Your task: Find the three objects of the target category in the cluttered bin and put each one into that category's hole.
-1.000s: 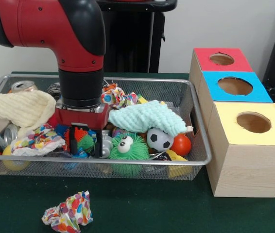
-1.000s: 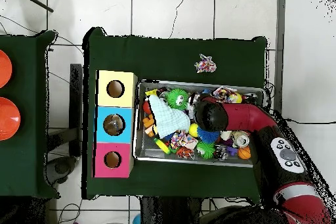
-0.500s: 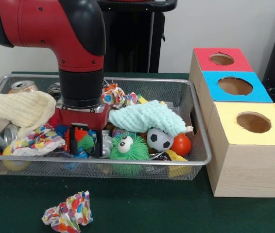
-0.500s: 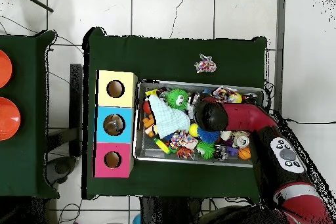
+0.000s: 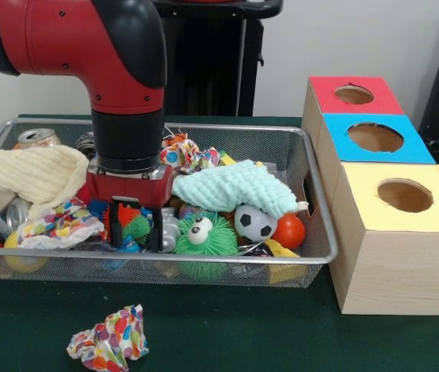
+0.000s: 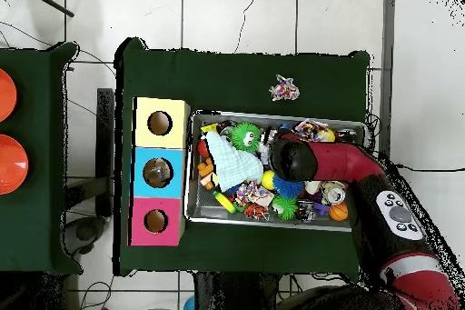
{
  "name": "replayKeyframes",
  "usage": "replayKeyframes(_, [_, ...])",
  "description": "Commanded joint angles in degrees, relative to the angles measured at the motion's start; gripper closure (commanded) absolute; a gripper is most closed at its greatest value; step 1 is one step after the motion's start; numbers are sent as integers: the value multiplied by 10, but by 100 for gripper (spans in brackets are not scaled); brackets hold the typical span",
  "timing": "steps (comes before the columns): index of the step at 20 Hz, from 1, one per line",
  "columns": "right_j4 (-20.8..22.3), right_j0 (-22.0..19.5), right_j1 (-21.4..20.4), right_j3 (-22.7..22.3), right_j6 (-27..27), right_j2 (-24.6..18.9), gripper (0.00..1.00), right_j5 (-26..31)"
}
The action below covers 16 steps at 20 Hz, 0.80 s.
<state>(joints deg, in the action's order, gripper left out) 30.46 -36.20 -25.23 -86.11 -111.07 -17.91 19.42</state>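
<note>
The gripper was down among the toys in the wire bin, its two dark fingers standing apart with an orange-and-green spiky ball between them — spread around it, as far as the front view showed, though whether the pads were already touching it could not be told. At about three o'clock from the jaws sat a green fuzzy toy with googly eyes, then a small soccer ball and an orange ball further along the same line. At about two o'clock a mint knitted cloth lay draped over the pile; at about ten o'clock lay a cream cloth, and at nine o'clock a crumpled printed wrapper. The three boxes with holes — red, blue, yellow — stood outside the bin, far out at three o'clock.

The risk, as I judged it, lay in the crowding: closing could pinch a neighbouring toy or snag the wrapper's edge, and a soft spiky ball might squirm out of a shallow pinch on the lift.
</note>
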Motion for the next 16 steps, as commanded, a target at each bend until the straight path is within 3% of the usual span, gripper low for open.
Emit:
replayKeyframes(1, [18, -20, -6, 2, 62, -40, 0, 31])
replayKeyframes(6, [7, -23, -27, -4, 67, -48, 0, 55])
replayKeyframes(16, [17, -22, -15, 3, 61, -45, 0, 42])
